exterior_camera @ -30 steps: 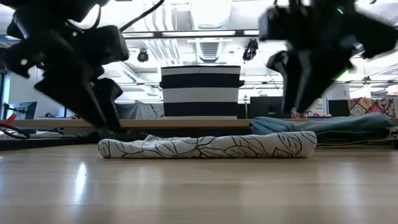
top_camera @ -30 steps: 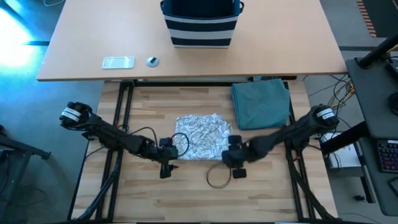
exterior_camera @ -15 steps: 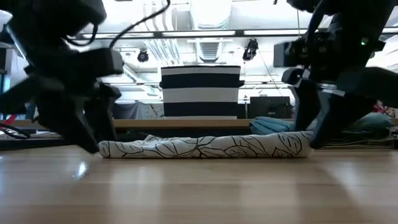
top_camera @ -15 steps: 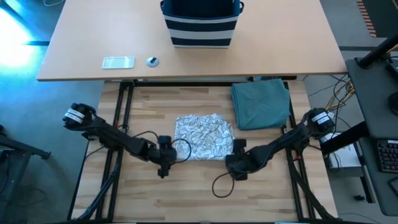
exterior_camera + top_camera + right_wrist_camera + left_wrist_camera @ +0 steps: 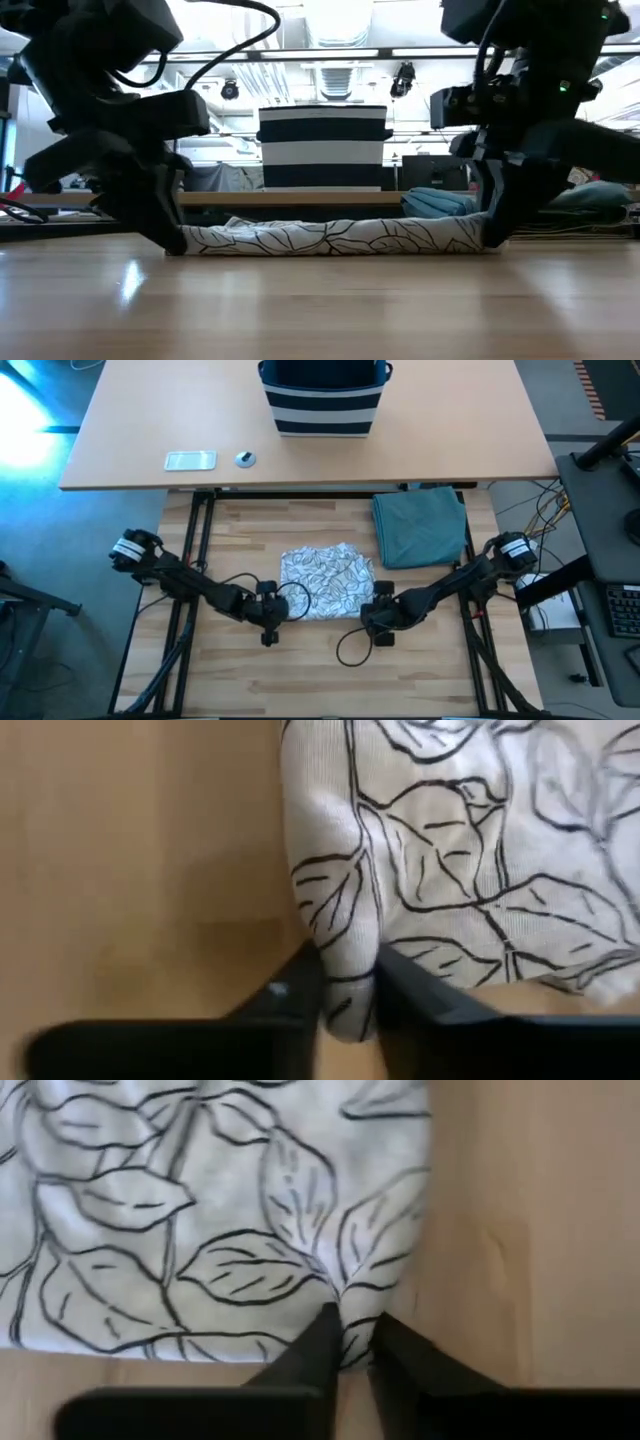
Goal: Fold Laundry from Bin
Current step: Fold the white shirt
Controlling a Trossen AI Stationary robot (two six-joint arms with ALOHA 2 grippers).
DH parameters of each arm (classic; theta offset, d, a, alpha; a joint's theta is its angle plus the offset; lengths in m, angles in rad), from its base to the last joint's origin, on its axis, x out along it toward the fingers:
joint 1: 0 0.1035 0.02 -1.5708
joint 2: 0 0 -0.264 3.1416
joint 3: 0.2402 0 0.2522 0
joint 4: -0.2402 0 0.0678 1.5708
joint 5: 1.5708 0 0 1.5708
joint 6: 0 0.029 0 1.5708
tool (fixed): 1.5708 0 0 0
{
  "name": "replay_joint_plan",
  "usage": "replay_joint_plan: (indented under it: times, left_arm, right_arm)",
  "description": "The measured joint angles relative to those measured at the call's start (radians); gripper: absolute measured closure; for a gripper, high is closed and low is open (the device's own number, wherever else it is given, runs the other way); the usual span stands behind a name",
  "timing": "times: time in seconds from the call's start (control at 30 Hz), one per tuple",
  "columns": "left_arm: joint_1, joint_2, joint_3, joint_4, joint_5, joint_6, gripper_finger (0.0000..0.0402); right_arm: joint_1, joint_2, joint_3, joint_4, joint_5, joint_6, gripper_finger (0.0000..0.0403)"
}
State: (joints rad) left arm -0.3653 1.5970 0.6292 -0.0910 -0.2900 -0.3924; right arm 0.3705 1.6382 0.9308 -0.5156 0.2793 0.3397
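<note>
High view: leaf-print garment (image 5: pixel 326 580) folded, rumpled.

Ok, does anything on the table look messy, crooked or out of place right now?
Nothing stands out. The leaf-print cloth lies folded mid-table, slightly bunched where the left gripper and right gripper pinch its near corners. The green cloth sits folded beside it, and the striped bin stands upright.

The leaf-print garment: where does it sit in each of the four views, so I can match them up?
High view: leaf-print garment at table centre, between both grippers.
Low view: a flat strip in front of the striped bin.
Left wrist view: fills the upper left, corner pinched.
Right wrist view: its other corner pinched.
Shared landmark: the bin, high and low views only.
</note>
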Motion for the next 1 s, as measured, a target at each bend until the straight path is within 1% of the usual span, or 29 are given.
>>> replay_joint_plan:
  times: [0.03, 0.07, 0.1, 0.17, 0.3, 0.37, 0.43, 0.53, 0.6, 0.7, 0.8, 1.0]
  left_arm:
    - [0.001, 0.001, 0.0, 0.007, 0.0, -0.021, 0.0381]
    - [0.001, 0.001, -0.001, 0.015, 0.005, -0.04, 0.039]
    - [-0.001, 0.0, -0.001, 0.023, 0.017, -0.06, 0.039]
    - [-0.01, -0.008, -0.001, 0.031, 0.064, -0.111, 0.0385]
    - [-0.063, -0.048, 0.033, 0.011, 0.225, -0.17, 0.0397]
    - [-0.093, -0.089, 0.07, 0.012, 0.246, -0.191, 0.0398]
    - [-0.106, -0.127, 0.099, 0.003, 0.243, -0.197, 0.0399]
    - [-0.084, -0.171, 0.114, -0.068, 0.193, -0.197, 0.04]
    - [-0.037, -0.202, 0.11, -0.113, 0.162, -0.196, 0.04]
    - [0.057, -0.243, 0.074, -0.12, 0.157, -0.173, 0.0401]
    - [0.167, -0.265, 0.045, -0.117, 0.197, -0.13, 0.0401]
    - [0.358, -0.246, 0.001, -0.112, 0.36, -0.026, 0.0401]
  right_arm:
    - [-0.003, 0.0, 0.003, -0.004, -0.03, 0.001, 0.0358]
    - [-0.004, 0.0, 0.007, -0.008, -0.059, 0.001, 0.0375]
    - [-0.003, 0.0, 0.016, -0.017, -0.084, 0.002, 0.0381]
    - [0.007, -0.003, 0.045, -0.076, -0.14, 0.005, 0.0389]
    - [0.031, -0.026, 0.147, -0.292, -0.268, -0.001, 0.0392]
    - [0.043, -0.049, 0.204, -0.387, -0.329, -0.007, 0.0392]
    - [0.046, -0.073, 0.25, -0.445, -0.36, -0.008, 0.0392]
    - [0.033, -0.107, 0.281, -0.449, -0.342, -0.008, 0.0393]
    - [0.01, -0.119, 0.282, -0.45, -0.275, -0.002, 0.0393]
    - [-0.037, -0.122, 0.264, -0.454, -0.205, -0.003, 0.0393]
    - [-0.1, -0.116, 0.233, -0.446, -0.191, -0.012, 0.0393]
    - [-0.223, -0.099, 0.17, -0.42, -0.173, -0.047, 0.0393]
